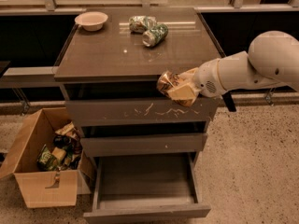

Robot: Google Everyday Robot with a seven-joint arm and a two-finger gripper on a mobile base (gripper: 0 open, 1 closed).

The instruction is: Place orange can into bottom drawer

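My gripper [176, 88] is shut on the orange can [167, 82], a small dented orange-gold and brown can. It holds the can in the air just past the cabinet top's front edge, in front of the white-scratched upper drawer [140, 111]. The white arm reaches in from the right. The bottom drawer [145, 211] is pulled open below, its grey inside bare. The can is above and a little to the right of the drawer's middle.
Two green-and-silver crushed cans [149, 29] and a pale bowl [91, 20] sit at the back of the cabinet top [107, 55]. The narrow middle drawer [142, 144] is shut. An open cardboard box [44, 164] of scraps stands on the floor at the left.
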